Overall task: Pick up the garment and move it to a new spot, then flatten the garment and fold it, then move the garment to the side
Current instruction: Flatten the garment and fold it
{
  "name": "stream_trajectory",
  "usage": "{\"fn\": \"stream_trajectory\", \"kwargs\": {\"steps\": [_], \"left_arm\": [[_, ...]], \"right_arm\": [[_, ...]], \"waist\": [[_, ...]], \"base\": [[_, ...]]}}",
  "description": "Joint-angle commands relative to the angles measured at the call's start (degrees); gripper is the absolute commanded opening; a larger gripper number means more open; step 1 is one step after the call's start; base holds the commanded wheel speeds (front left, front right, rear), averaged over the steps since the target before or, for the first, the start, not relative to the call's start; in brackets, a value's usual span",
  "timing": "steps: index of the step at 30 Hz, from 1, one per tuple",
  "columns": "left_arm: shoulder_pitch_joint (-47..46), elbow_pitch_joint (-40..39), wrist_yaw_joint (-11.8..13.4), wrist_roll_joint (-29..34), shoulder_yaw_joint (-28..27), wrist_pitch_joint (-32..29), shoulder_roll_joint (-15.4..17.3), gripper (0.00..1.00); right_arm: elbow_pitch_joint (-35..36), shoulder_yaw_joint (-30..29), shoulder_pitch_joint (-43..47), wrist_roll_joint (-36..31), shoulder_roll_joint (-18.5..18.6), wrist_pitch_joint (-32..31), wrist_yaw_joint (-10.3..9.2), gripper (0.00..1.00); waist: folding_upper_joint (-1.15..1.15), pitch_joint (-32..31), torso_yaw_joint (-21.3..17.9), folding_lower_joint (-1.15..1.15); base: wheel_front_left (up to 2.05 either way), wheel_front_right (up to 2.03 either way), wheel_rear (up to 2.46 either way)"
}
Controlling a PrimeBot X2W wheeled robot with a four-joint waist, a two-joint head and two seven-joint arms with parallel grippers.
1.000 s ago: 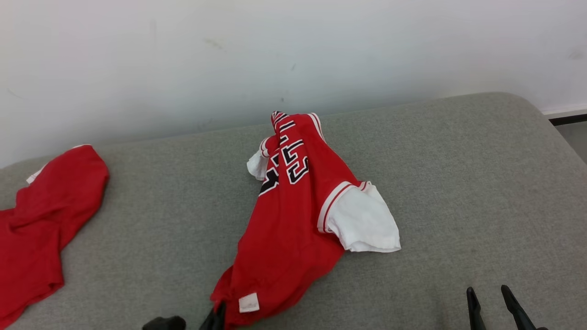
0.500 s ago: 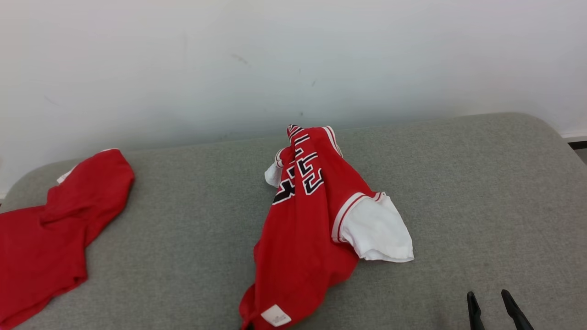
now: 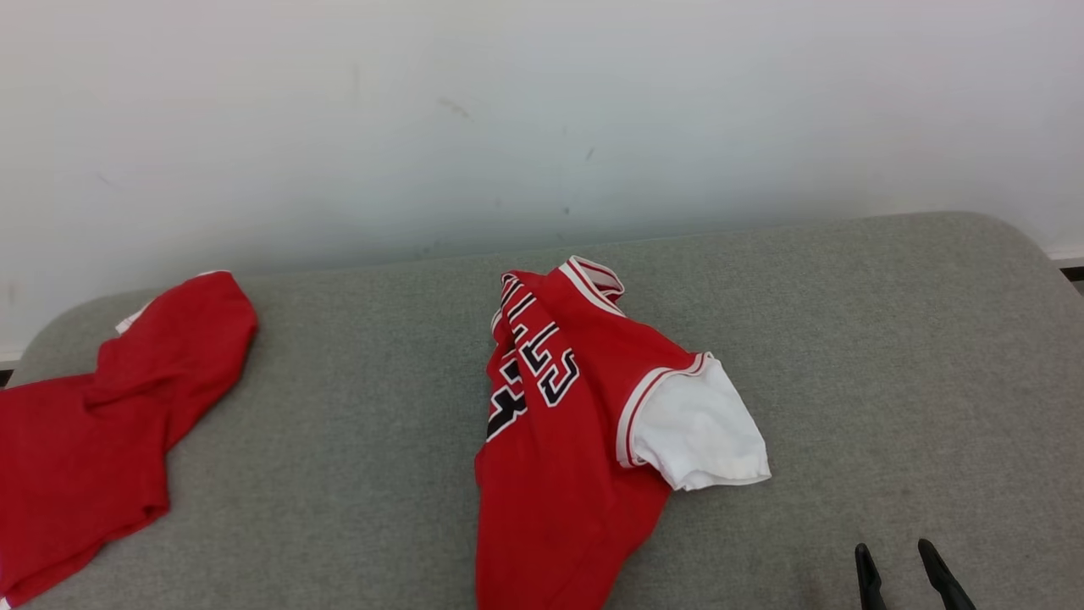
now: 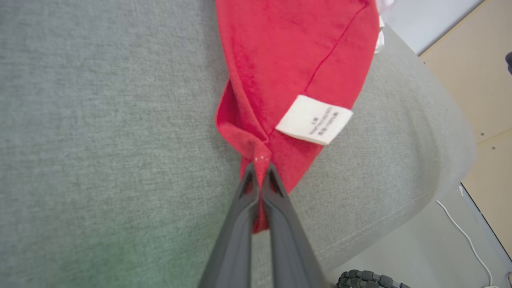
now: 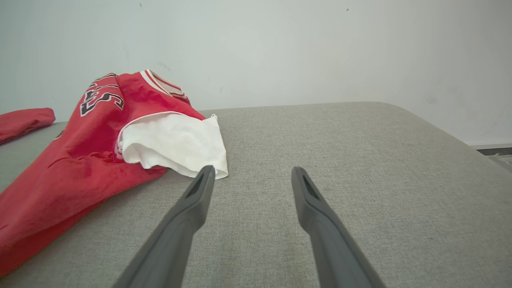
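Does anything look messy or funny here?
Yes. The red jersey lies bunched and twisted on the grey cushion, one white sleeve sticking out. The left gripper pinches its hem near the cushion's edge.

Garment (image 3: 559, 440) — matt cloth; upholstery (image 3: 889, 356) — coarse.

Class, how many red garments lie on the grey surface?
2: a white-sleeved jersey at centre, held by the left end effector; a plain red garment at the left edge, partly cropped.
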State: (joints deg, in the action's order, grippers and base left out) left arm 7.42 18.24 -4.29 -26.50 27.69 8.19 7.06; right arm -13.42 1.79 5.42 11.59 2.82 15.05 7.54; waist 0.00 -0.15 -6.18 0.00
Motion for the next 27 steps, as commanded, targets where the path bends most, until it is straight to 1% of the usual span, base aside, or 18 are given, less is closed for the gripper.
{"fn": "stream_trajectory", "kwargs": {"steps": [1,2,7,12,15,18,22,25,27], "left_arm": [[-0.47,0.67,-0.34,-1.16,-0.33,0.84,-0.20,0.90],[-0.62,1.12,-0.60,-1.60,-0.39,1.12,-0.30,1.00],[-1.19,1.90,-0.79,-2.84,-1.30,1.43,0.14,1.00],[-1.02,0.85,-0.23,-4.12,-2.87,2.06,0.77,1.00],[-0.74,-0.57,0.83,-3.92,-4.07,3.21,1.40,1.00],[-0.81,-2.32,2.63,-3.03,-5.89,4.97,1.93,1.00],[-1.68,-4.37,5.07,-0.35,-8.24,6.56,2.21,1.00],[-2.43,-5.63,6.25,1.59,-10.19,6.94,1.68,1.00],[-2.82,-6.44,6.47,2.78,-11.18,6.97,1.59,1.00]], "right_arm": [[-0.07,-0.06,0.34,0.13,0.18,0.18,-0.11,1.00],[-0.06,-0.10,0.46,0.17,0.18,0.18,-0.11,1.00],[-0.10,-0.17,0.54,0.58,0.18,0.18,-0.11,1.00],[0.00,0.07,0.50,0.87,0.18,0.18,-0.11,1.00],[0.34,-0.19,0.52,0.64,0.18,0.18,-0.11,1.00],[1.24,-0.70,0.20,-0.14,0.18,0.18,-0.11,1.00],[2.59,-1.60,-0.65,-1.02,0.20,0.18,-0.11,1.00],[3.72,-2.23,-1.23,-1.95,0.19,0.18,-0.11,1.00],[3.99,-2.39,-1.46,-2.14,0.20,0.18,-0.11,1.00]], "waist": [[0.00,0.09,-0.07,0.00],[0.00,0.14,-0.09,0.00],[0.00,0.37,-0.10,0.00],[0.00,0.41,-0.15,0.00],[0.00,0.31,-0.15,0.00],[0.00,0.15,-0.04,0.00],[0.00,0.02,0.15,0.00],[0.00,-0.02,0.33,0.00],[0.00,0.01,0.41,0.00]], "base": [[0.00,0.00,0.00],[0.00,0.00,0.00],[0.00,0.00,0.00],[0.00,0.00,0.00],[0.00,0.00,0.00],[0.00,0.00,0.00],[0.00,0.00,0.00],[0.00,0.00,0.00],[0.00,0.00,0.00]]}}
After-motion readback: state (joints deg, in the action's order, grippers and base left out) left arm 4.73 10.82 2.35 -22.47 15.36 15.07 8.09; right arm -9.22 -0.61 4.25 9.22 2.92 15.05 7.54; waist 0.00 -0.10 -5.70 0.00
